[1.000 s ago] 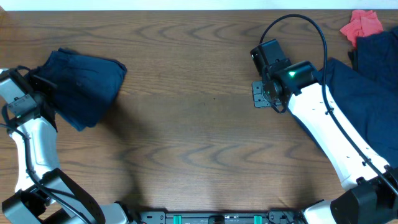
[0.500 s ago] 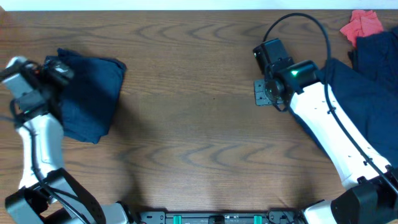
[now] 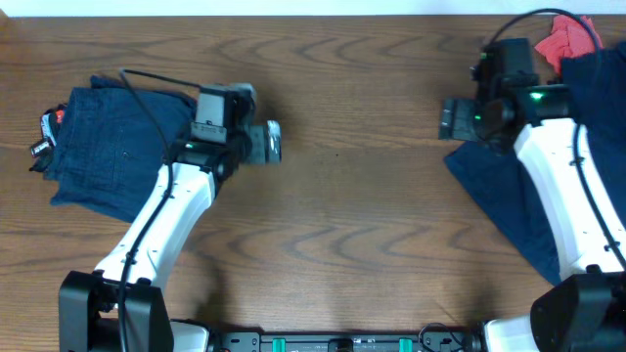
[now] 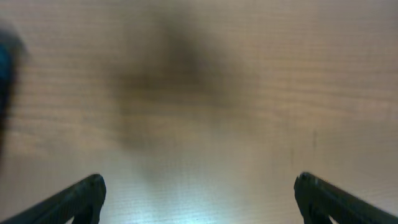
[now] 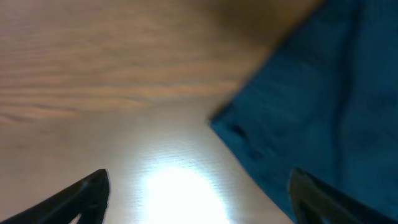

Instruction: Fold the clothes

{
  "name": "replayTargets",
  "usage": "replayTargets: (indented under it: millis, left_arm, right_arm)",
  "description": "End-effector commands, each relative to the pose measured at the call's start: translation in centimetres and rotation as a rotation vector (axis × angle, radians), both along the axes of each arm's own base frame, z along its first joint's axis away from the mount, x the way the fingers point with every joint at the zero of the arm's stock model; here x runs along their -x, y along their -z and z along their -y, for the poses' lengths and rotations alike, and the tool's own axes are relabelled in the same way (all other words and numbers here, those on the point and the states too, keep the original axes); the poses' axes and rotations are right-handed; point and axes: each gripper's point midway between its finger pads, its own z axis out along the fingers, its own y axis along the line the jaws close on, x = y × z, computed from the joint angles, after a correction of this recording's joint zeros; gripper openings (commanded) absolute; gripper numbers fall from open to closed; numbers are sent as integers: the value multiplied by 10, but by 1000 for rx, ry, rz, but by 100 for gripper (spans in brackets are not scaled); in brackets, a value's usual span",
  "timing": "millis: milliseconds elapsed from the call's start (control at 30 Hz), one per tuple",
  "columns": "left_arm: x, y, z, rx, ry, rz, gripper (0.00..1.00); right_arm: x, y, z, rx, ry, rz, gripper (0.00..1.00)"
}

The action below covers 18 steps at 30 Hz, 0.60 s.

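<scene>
A folded navy garment [image 3: 112, 147] lies at the table's left, its stitched seams showing. My left gripper [image 3: 271, 143] hangs to its right over bare wood. In the left wrist view this gripper [image 4: 199, 196] is open with nothing between its fingers, and a dark blue blur [image 4: 5, 56] sits at the left edge. More navy clothes [image 3: 548, 196] lie spread out at the right. My right gripper [image 3: 454, 119] is at their left edge. The right wrist view has it [image 5: 199, 186] open, empty, straddling the fabric's corner [image 5: 311, 93].
A pink-red cloth [image 3: 569, 37] lies at the back right corner beside the navy pile. A small red and pale tag [image 3: 44, 135] shows at the folded garment's left edge. The wooden tabletop [image 3: 342, 225] stretches between the two arms.
My left arm swung from the table's left edge over the folded garment to its right side, and its jaws opened. My right arm drew back to the right toward the navy pile, opening as it went.
</scene>
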Motion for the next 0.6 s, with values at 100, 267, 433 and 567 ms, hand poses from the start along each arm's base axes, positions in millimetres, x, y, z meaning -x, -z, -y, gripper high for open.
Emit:
replayTargets:
  millis: [100,267,433,567]
  left_arm:
    - [40,-19,-25,-30,-78,-85,92]
    - [66,-71,-33,-33,-38,62,82]
    - [96,-112,-38,11,-47,273,98]
    - [113,-127,-41,43,-53,417,98]
  right_arm:
    - [19,-54,29,5,30,139,89]
    - [51,-89,32,17,60,312,99]
    - [98,-97,36,26,93,517,99]
    - [138,-92,47,73,138,648,99]
